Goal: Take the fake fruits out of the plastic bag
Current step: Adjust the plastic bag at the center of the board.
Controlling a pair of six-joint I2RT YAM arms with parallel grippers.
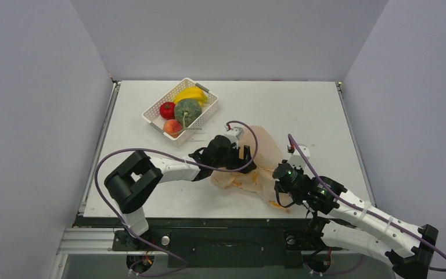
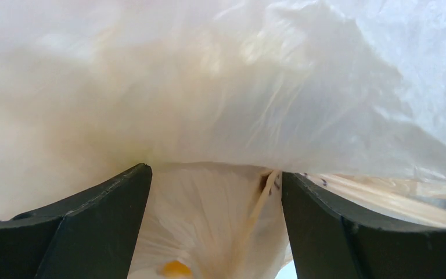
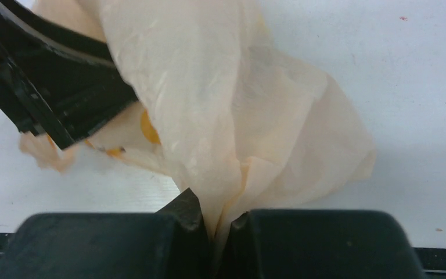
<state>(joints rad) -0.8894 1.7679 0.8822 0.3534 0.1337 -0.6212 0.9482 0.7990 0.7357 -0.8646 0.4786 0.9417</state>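
The right gripper (image 3: 216, 224) is pressed together on a gathered fold of the thin, crinkly, pale-orange translucent plastic bag (image 3: 232, 104), with film emerging from between the closed jaws. This pinch appears intended to anchor one end of the bag and keep the film taut. The left gripper (image 2: 216, 174) stands spread and holds nothing. Film drapes over and between its fingers (image 2: 87, 215), so it is judged to be working into the bag or under a fold of it, to search the bag or hold it apart. Yellow-orange patches show through the film; whether they are prints or a fruit cannot be told. The bag lies on the white table (image 1: 302, 110) near the middle of its near edge, between the two grippers. Its long axis appears to run from the pinched end diagonally toward the far-left corner, the opening judged to face the left arm. Toward that corner stands a white latticed plastic basket (image 1: 161, 131) containing a red apple-like ball (image 1: 167, 110), yellow bananas (image 1: 193, 93), a dark green melon (image 1: 187, 112) and an orange-pink peach (image 1: 172, 126).
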